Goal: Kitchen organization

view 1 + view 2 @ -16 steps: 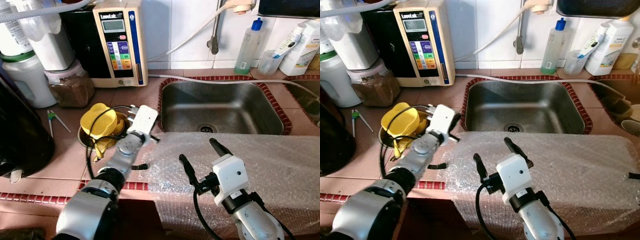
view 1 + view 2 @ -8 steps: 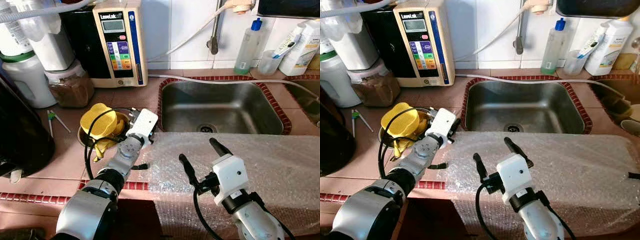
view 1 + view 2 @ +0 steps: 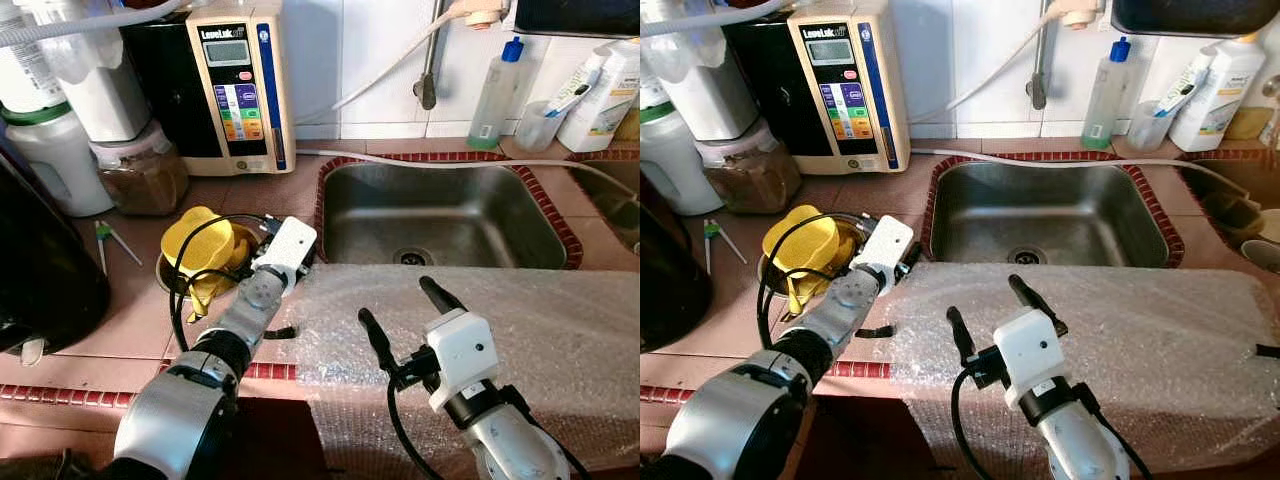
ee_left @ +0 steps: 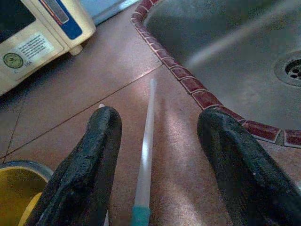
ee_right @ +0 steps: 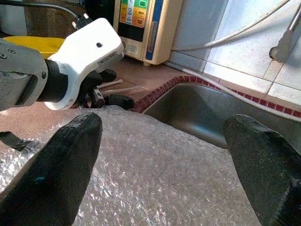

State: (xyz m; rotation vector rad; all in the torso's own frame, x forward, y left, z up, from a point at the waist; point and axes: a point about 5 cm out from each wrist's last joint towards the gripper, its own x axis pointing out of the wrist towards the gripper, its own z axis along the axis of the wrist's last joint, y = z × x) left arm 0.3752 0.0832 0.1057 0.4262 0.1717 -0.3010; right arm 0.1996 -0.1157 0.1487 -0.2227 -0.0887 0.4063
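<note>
Two black fingers of my left gripper (image 4: pixel 155 165) stand spread apart, one on each side of a thin white straw with a teal tip (image 4: pixel 145 155), which lies flat on the tiled counter (image 4: pixel 70 113) just beside the sink (image 3: pixel 440 215) rim. My right gripper (image 3: pixel 400 315) hangs open over the bubble wrap (image 3: pixel 560 330) at the sink's near edge.

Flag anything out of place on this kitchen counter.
A sheet of bubble wrap lies across the counter's front edge and hangs over it, reaching the sink rim. A thin white stick with a teal end lies loose on the tiles between the open left gripper fingers. Another like it lies near the jars.
</note>
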